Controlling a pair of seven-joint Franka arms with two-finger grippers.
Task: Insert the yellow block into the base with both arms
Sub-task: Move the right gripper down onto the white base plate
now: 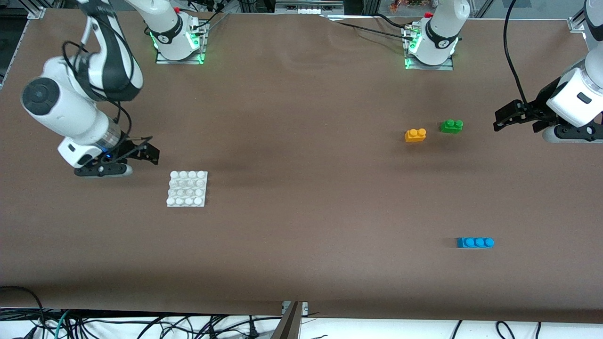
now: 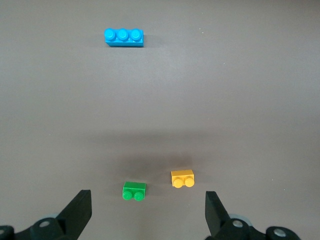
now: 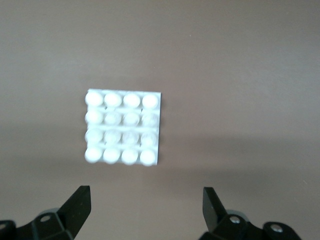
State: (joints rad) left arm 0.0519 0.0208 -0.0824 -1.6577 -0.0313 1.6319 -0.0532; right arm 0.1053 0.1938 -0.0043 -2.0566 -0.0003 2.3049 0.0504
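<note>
The yellow block (image 1: 415,135) (image 2: 182,178) lies on the brown table toward the left arm's end, studs up. My left gripper (image 1: 511,115) (image 2: 148,210) hangs open and empty over the table's edge at that end, apart from the block. The white studded base (image 1: 187,189) (image 3: 123,127) lies flat toward the right arm's end. My right gripper (image 1: 146,151) (image 3: 146,206) hangs open and empty just beside the base, toward the table's end, touching nothing.
A green two-stud brick (image 1: 451,125) (image 2: 134,190) sits beside the yellow block, slightly farther from the front camera. A blue three-stud brick (image 1: 475,242) (image 2: 124,37) lies nearer the front camera. The arms' bases (image 1: 179,42) stand along the table's back edge.
</note>
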